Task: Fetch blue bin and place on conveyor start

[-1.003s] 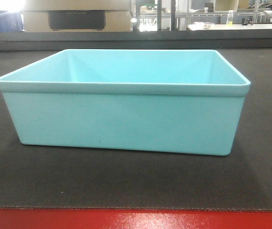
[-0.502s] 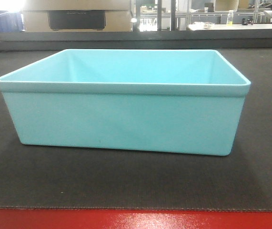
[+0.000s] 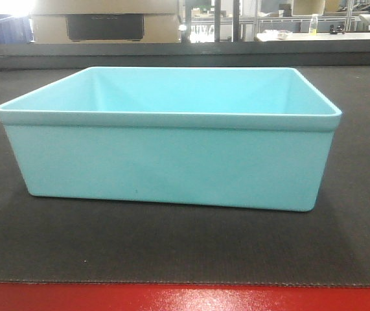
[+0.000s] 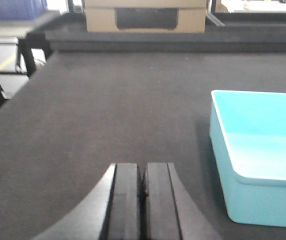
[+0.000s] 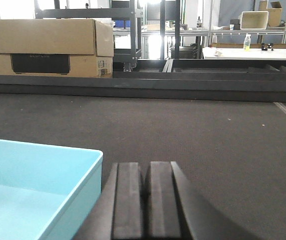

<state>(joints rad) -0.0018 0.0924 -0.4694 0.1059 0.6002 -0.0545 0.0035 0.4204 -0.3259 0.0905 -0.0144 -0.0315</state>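
Both jaws are pressed together, holding nothing: the left gripper (image 4: 144, 182) sits left of the blue bin (image 3: 168, 139), the right gripper (image 5: 146, 187) right of it. The bin rests upright on the conveyor start (image 3: 353, 227), behind its red strip (image 3: 185, 297). Best to withdraw clear of the rim. A cardboard box (image 5: 45, 47) and shelving stand beyond.

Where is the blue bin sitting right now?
In the front view the blue bin sits centred on the dark conveyor belt, just behind its red front strip, neither tool touching it.
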